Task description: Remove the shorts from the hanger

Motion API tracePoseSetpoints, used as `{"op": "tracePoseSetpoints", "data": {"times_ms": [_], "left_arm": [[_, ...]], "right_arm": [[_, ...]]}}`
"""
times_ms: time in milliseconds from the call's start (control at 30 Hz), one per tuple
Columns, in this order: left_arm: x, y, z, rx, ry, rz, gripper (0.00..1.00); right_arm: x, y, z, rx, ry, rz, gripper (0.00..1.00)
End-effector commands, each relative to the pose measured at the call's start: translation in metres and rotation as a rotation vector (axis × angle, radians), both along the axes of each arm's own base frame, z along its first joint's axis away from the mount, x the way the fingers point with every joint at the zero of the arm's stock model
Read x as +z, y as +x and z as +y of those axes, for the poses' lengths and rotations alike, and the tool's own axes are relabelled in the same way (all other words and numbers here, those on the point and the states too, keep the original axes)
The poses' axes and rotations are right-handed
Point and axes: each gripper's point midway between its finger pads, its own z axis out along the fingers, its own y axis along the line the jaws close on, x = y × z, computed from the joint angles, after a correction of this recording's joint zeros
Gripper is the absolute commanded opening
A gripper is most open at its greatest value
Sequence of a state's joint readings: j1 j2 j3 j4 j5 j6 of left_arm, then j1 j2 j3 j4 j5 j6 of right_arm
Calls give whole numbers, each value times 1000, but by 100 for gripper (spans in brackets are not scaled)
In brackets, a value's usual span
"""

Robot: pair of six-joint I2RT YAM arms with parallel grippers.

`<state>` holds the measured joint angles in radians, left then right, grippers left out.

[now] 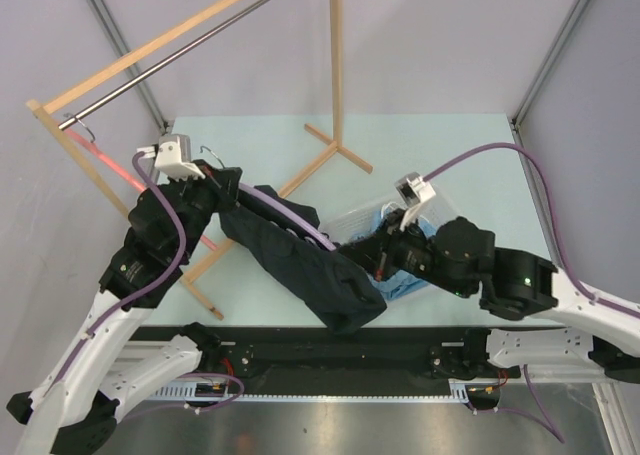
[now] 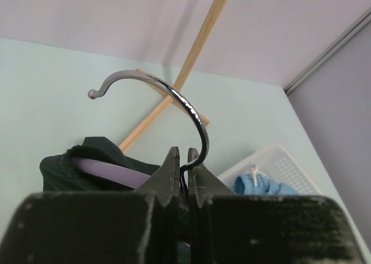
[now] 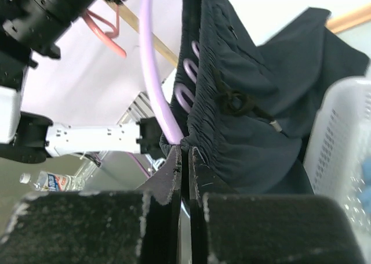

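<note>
Pinching hanger hook (image 2: 174, 96), left claw (image 2: 182, 155); dark shorts (image 3: 255, 72), right claw (image 3: 185, 155); pale-green table (image 1: 440, 145) below.

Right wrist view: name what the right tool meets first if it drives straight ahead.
The dark shorts: the right tool looks shut on their gathered waistband edge, with the lilac hanger just beside. Depth beyond is unclear.

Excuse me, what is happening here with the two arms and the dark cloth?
The left gripper is shut on the metal hook of a lavender hanger and holds it up. The dark shorts hang on that hanger, and the right gripper pinches their waistband. The light blue shorts lie in the white basket, off any hanger.
</note>
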<state>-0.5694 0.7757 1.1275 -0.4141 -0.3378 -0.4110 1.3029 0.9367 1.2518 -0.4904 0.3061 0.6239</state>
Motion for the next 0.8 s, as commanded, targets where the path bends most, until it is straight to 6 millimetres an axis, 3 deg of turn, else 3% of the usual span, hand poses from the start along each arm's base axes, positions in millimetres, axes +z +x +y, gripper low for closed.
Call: {"op": "tracePoseSetpoints", "data": {"times_ms": [0, 100, 133, 367, 567, 767], "left_arm": [[48, 4, 22, 131, -151, -117, 0], [47, 7, 18, 122, -177, -98, 0], [48, 7, 16, 119, -188, -92, 0], [54, 2, 2, 48, -241, -61, 0], [73, -27, -9, -78, -401, -61, 0], [110, -71, -16, -248, -631, -103, 0]], "right_arm": [[-34, -12, -37, -55, -98, 41, 0], [-43, -19, -46, -51, -87, 54, 0], [-56, -20, -46, -54, -98, 70, 0], [-58, -21, -37, -39, -46, 59, 0], [-50, -7, -21, -73, -33, -2, 0], [-53, 10, 7, -43, -14, 11, 0]]}}
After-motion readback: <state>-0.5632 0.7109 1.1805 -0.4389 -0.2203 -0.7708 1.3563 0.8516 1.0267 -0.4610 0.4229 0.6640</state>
